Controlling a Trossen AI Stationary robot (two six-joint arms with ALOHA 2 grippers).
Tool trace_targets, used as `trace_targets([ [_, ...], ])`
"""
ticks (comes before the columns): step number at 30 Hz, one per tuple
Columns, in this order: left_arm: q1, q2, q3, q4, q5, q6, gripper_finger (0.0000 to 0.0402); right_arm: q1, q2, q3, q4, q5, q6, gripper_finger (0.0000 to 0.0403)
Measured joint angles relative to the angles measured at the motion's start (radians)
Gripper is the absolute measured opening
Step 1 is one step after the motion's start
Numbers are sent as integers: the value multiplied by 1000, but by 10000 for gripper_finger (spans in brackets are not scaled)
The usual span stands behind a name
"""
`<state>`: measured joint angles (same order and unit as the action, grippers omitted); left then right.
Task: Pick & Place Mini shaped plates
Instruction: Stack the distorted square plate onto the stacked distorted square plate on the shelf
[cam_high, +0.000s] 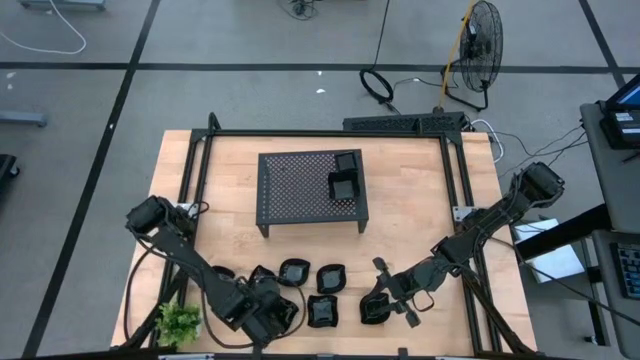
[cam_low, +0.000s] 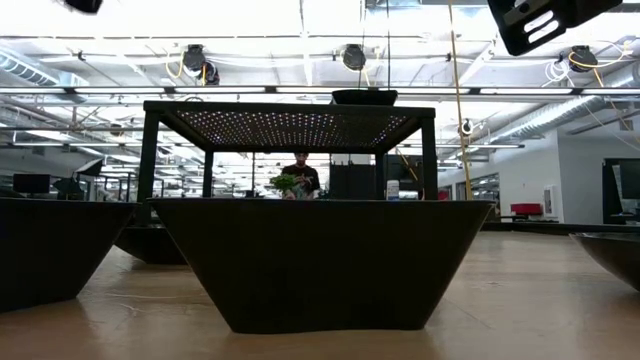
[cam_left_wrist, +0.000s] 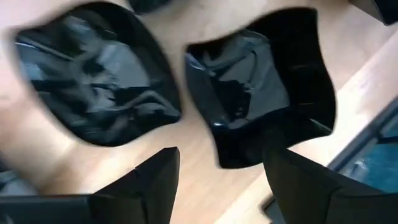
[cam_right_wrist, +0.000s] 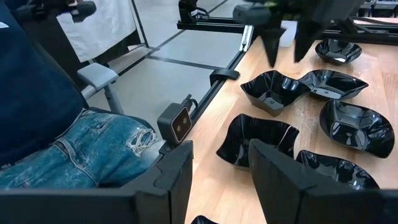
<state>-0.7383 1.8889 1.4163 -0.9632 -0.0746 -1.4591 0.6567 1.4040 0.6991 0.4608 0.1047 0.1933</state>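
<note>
Wooden tabletop (cam_high: 410, 215) takes up the middle and lower part of the high view; we read it from the near edge outward. At that edge the mini shaped plates (cam_high: 322, 310) cluster, glossy black, square or wavy-rimmed, several partly covered by the arms. We see the left gripper (cam_left_wrist: 219, 180) with fingers spread and empty above a square plate (cam_left_wrist: 261, 87), while the right gripper (cam_right_wrist: 219, 171), also spread and empty, hovers by a wavy plate (cam_right_wrist: 258, 140). A seated person's jeans (cam_right_wrist: 81, 155) appear cut off. Farther back, the perforated rack (cam_high: 300, 185) carries two plates (cam_high: 345, 175).
</note>
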Motion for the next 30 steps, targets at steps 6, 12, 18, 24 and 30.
trace_targets([
  [6,5,0,-44,46,-1,-18,239,0,0,0,2,0,3,142],
  [12,8,0,-78,65,-4,-62,239,0,0,0,3,0,3,141],
  [18,12,0,-145,197,32,-70,239,0,0,0,3,0,3,141],
  [24,13,0,-169,233,46,-69,239,0,0,0,3,0,3,141],
  [30,13,0,-169,233,48,-62,225,-1,0,0,3,2,1,141],
])
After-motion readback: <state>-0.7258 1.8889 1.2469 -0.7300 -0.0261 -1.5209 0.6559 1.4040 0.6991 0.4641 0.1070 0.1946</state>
